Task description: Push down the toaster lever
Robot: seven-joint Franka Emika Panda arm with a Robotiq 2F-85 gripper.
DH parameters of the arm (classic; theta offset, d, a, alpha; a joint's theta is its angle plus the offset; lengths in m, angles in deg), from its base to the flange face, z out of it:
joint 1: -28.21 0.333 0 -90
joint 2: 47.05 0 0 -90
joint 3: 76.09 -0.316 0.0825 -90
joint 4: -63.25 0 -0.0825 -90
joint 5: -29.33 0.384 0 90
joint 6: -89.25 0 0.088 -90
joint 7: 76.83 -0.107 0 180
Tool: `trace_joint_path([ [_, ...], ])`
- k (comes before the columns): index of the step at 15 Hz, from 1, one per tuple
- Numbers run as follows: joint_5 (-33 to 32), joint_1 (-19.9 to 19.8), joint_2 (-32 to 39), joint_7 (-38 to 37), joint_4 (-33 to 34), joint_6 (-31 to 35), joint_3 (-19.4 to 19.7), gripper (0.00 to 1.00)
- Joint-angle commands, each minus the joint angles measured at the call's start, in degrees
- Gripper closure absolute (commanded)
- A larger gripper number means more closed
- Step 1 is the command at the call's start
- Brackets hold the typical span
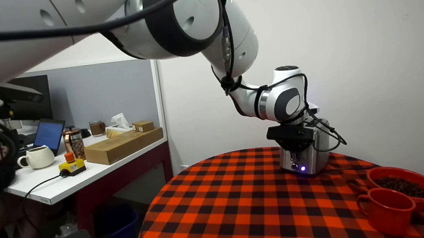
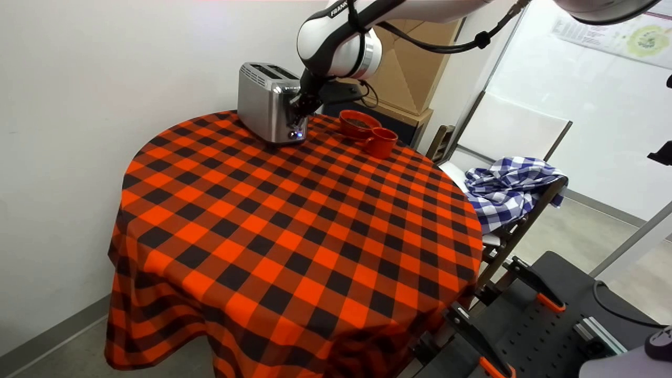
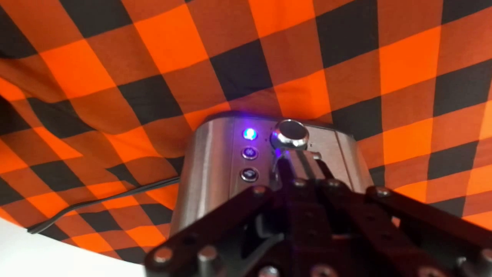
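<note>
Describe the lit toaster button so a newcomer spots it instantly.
On the checkered tablecloth stands a silver toaster. In the wrist view, it shows a dial beside a column of three round buttons. The lit button tops that column, alone glowing blue.

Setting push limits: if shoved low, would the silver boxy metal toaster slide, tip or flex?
The toaster probably won't flex; its metal walls look rigid. Upright and long front to back, it would likely slide rather than tip. The red-and-black checked fabric tablecloth underneath might shift or bunch with it, since its edge hangs loose.
</note>
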Motion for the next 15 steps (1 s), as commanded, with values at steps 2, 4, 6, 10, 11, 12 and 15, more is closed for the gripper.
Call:
trace_joint_path([
  [2, -0.50, -0.51, 2.96, 1.01, 1.30, 0.14, -0.57, 1.00],
  [4, -0.05, -0.89, 2.06, 0.71, 1.27, -1.12, -0.79, 1.00],
  [6, 0.95, -2.22, 0.37, 1.50, 0.70, -2.76, -2.03, 0.73],
  [10, 3.26, -6.06, -5.16, 4.57, -4.41, -7.28, -5.88, 0.44],
  [11, 4.28, -7.02, -7.32, 5.47, -6.61, -8.97, -7.05, 0.36],
  [12, 5.23, -7.76, -9.18, 6.21, -8.43, -10.61, -7.93, 0.30],
  [15, 8.44, -9.36, -17.49, 8.71, -17.31, -15.20, -10.49, 0.08],
])
